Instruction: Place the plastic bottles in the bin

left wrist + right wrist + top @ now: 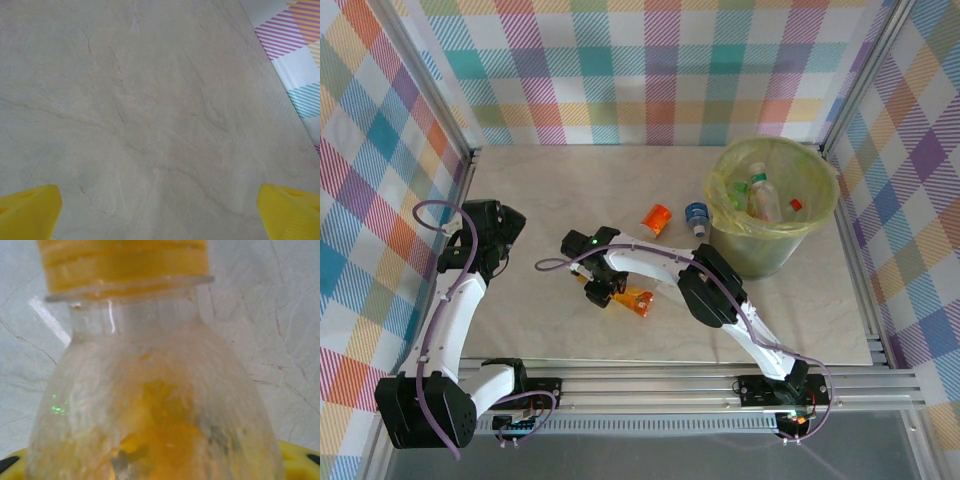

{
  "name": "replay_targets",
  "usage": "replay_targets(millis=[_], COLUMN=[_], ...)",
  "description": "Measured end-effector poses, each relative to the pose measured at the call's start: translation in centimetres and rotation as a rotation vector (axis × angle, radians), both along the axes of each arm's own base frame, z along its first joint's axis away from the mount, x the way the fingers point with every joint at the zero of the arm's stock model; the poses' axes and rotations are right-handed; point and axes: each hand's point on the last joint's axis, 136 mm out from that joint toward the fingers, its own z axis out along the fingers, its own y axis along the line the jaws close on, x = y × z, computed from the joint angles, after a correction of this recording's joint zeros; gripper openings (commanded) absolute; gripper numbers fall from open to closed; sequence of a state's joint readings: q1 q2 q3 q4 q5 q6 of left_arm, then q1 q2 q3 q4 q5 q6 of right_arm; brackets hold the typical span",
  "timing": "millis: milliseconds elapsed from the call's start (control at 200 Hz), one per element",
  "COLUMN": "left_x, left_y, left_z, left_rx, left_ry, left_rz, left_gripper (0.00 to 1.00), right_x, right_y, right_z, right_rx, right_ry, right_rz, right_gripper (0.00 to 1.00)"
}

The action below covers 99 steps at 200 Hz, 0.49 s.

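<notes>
Left pincer (pixel 483 232): is hanging over the tabletop (pixel 560 190) close to its left edge; its yellow fingertips (pixel 30 212) are spreading wide over bare marbled surface, nothing between them.
Right pincer (pixel 604 291): is reaching low toward the near edge, left of centre, with its jaws standing either side of a bottle; I cannot tell whether they are pressing on it.
Orange-capped bottle (pixel 150 390): is lying on its side on the tabletop between the right pincer's fingers, clear-walled with orange inside.
Orange-labelled bottle (pixel 657 218): is lying near the middle of the tabletop, apart from both pincers.
Blue-labelled bottle (pixel 697 217): is lying just beside the bin's left wall.
Bin (pixel 760 255): is standing by the right edge, toward the far right corner, lined with a yellow-green bag (pixel 725 190).
Binned bottles (pixel 761 196): are resting inside the bin, one green-capped; a red cap is showing beside them.
</notes>
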<state>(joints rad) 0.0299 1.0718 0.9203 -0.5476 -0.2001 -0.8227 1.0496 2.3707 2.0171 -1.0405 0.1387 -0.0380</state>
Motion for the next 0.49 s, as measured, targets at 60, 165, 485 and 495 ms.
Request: replay_targets(millis=[60,165,485,495], left_x=[0.0,-0.1,-0.7,-0.7], left_y=[0.1,0.2,0.5,0.5], left_z=[0.0,0.2,1.8,1.8], left_rx=[0.002,0.007,0.022,0.022], left_ry=[-0.001,-0.008,-0.057,-0.058], left_rz=[0.003,0.010,0.026,0.027], left_gripper=[1.00,1.00,1.00,1.00], right_x=[0.0,0.0,0.8,0.8], right_y=[0.0,0.1,0.3,0.3], right_z=[0.1,0.6,12.8,13.3], right_rx=[0.002,0.014,0.232,0.240], right_ry=[0.001,-0.003,-0.152,-0.159], right_rz=[-0.003,-0.013,-0.071,-0.074], right_gripper=[0.52,0.52,0.51,0.51])
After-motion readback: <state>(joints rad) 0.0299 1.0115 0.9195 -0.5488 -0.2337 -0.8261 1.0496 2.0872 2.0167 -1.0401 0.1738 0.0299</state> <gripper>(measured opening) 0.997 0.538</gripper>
